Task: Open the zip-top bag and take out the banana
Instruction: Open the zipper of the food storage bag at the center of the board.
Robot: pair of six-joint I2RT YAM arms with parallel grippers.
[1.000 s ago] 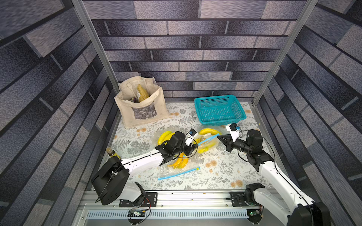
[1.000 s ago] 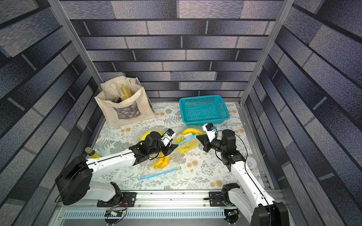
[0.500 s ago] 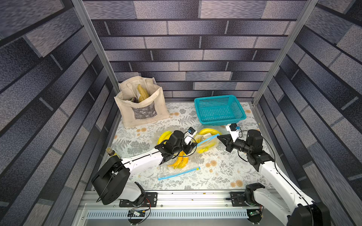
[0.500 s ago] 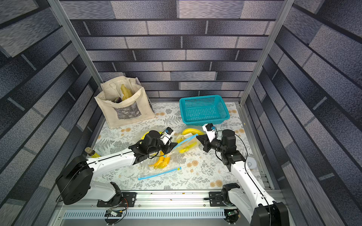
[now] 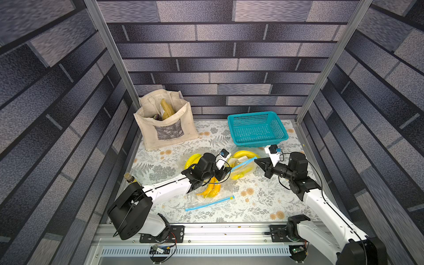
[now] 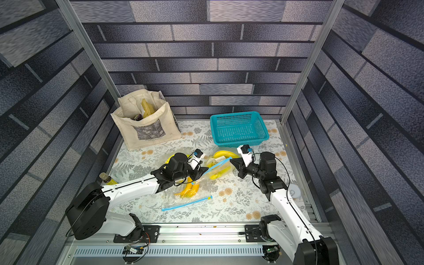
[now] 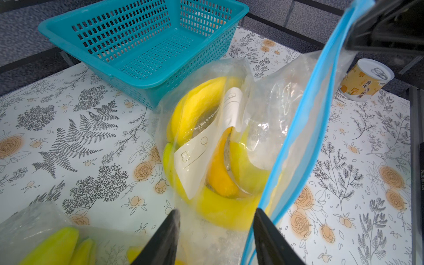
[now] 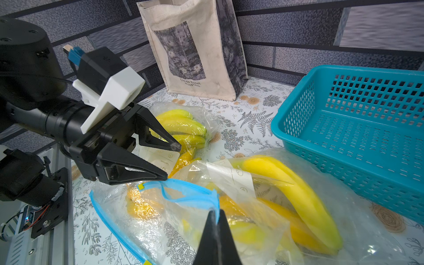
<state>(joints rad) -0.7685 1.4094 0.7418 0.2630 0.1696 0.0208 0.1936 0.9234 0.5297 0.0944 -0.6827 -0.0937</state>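
Right gripper pinches the zip of the bag toward the worktop's back right, banana inside; left gripper, half open and empty, should catch the opposite lip and pull gently

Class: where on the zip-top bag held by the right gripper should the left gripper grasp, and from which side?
Probably the free lip of the blue zip strip, across from where the right gripper pinches it, coming from the side of the left gripper: the strip is raised and bowed apart.
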